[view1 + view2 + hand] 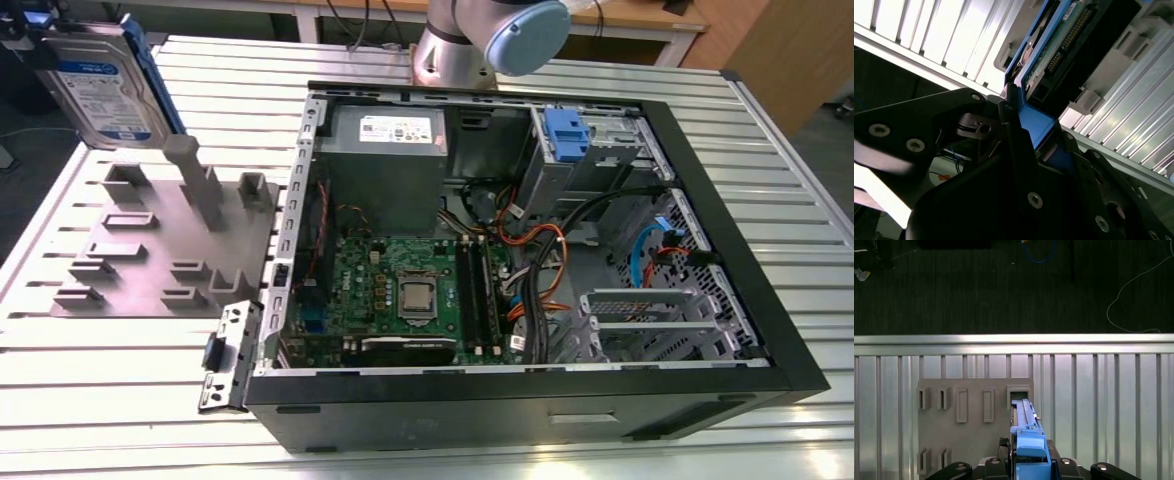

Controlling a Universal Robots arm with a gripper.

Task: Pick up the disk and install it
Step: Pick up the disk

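Note:
The disk (100,85), silver-grey with a white-and-blue label and blue rails, hangs on edge at the far end of the exterior view's left, just above the grey fixture's (147,250) tall post. In both wrist views my gripper (1030,462) (1041,137) is shut on the disk's blue rail end. The first wrist view looks along the disk's (1026,422) edge, with a slot of the fixture (974,435) beyond it. The second wrist view has the disk's (1064,45) circuit-board side and connectors facing it.
An open computer case (787,330) takes up the middle and the exterior view's right of the slatted metal table (80,400). Inside are a motherboard (414,290), cables and a drive bay with a blue tab (566,135). The arm's base (467,40) stands behind the case.

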